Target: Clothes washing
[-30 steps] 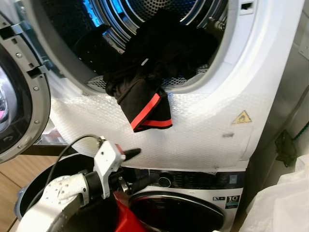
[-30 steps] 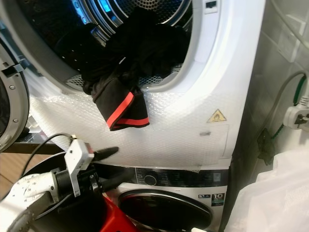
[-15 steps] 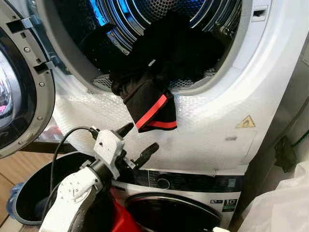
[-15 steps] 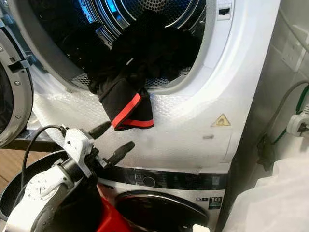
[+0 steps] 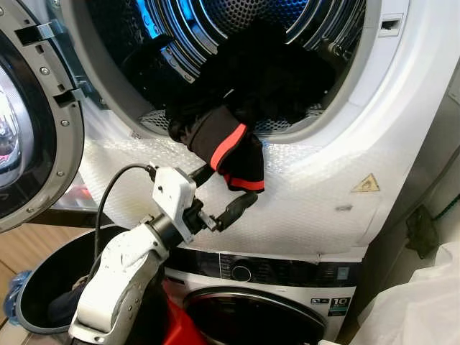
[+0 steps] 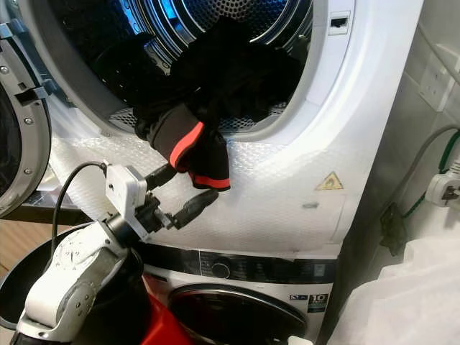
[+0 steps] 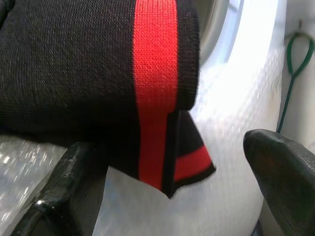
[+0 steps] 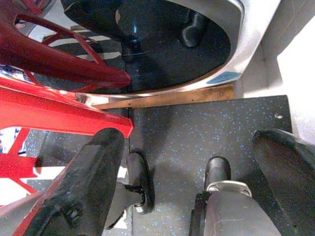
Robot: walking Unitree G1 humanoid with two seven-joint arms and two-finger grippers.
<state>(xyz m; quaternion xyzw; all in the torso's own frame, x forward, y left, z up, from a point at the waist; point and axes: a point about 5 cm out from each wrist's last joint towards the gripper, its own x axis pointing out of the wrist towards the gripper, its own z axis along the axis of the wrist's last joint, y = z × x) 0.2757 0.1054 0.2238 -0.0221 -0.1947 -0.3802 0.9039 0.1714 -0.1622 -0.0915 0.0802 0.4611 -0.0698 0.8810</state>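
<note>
Dryer (image 5: 374,144) fills your head views: white front-loader stacked on a washer (image 5: 287,302), its door (image 5: 29,129) swung open to the robot's left. Black garment with red stripe (image 5: 230,147) sits bunched in the dryer's opening, one folded end hanging out over the lower rim onto the bubble-wrapped front panel. Left gripper (image 5: 219,194) is raised just below that hanging end, fingers spread apart; one finger (image 5: 203,172) tucks up beside the cloth's left edge, the other (image 5: 237,207) sits under the bottom hem. You can't confirm contact from here, only that nothing is pinched between them. Dark round basket (image 5: 36,302) stands on the floor below the dryer door, left of the washer, with something red (image 5: 183,327) low in front of the washer. Yellow warning sticker (image 5: 364,184) is on the dryer panel, right of the garment. Left wrist view: the garment's red band runs down the middle, hem corner dangling against the bubble wrap (image 7: 236,113); the two fingers (image 7: 64,182) flank it wide apart, no grip on the cloth. Green cable (image 7: 293,64) hangs off beyond the dryer's side. Right wrist view: right gripper (image 8: 192,196) points down at dark speckled floor (image 8: 197,132) below the dryer stack, fingers held wide with nothing between; you see the washer's round door glass (image 8: 162,44), a red plastic frame (image 8: 59,103), and the robot's feet (image 8: 216,172).
</note>
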